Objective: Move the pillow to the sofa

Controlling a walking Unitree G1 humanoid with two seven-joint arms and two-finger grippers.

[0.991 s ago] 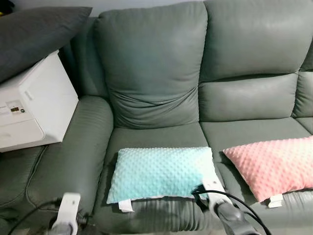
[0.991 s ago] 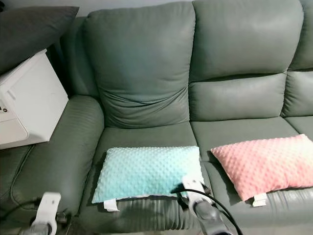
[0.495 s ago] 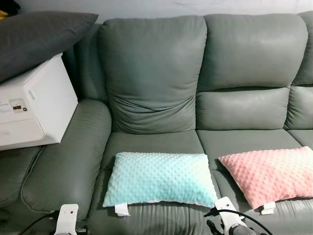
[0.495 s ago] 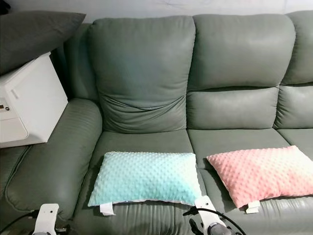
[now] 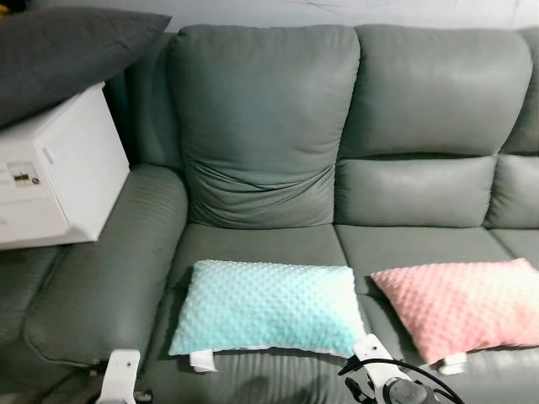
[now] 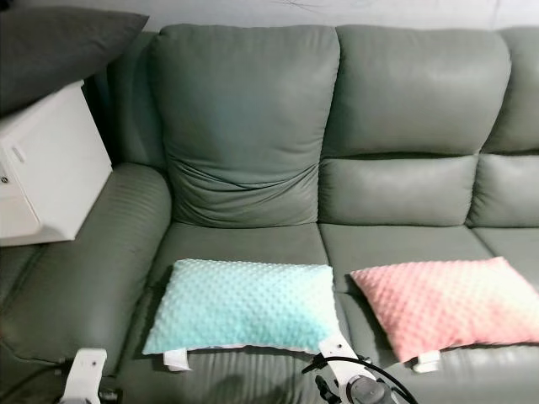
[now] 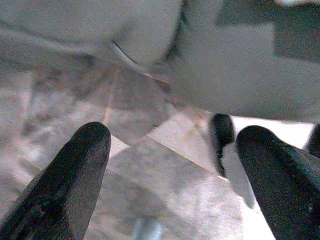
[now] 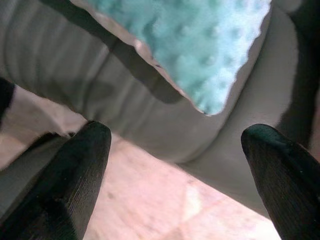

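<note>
Black fingers fill the near edge of both wrist views, and both pairs stand wide apart with nothing between them. The right gripper (image 8: pixel 175 165) has its jaws released, looking up past the sofa's front edge at a corner of the teal pillow (image 5: pixel 268 307), close to it but not touching. That reads as a hand that has let go: the pillow lies free, bearing on the cushion alone. The left gripper (image 7: pixel 172 170) hangs low with jaws equally slack over tiled floor (image 7: pixel 165 200), playing no part in this, by my judgement.

From the head, the two wrists (image 5: pixel 370 353) sit low at the frame's foot, below the seat front. Just beyond them, the teal pillow rests flat on the seat of the grey-green sofa (image 5: pixel 261 126), long side across, its white tag (image 5: pixel 200 360) hanging over the front edge. Lying flat like that, it has no reason to slide. Just beside it, on the next seat, lies a pink pillow (image 5: pixel 463 303) the same way, the two close but apart.

Further back rise the sofa's backrests. Off to the robot's left a white box-like appliance (image 5: pixel 50 177) sits by the armrest, with a dark grey cushion (image 5: pixel 67 50) slumped on top of it.

On this evidence the placing looks done.
</note>
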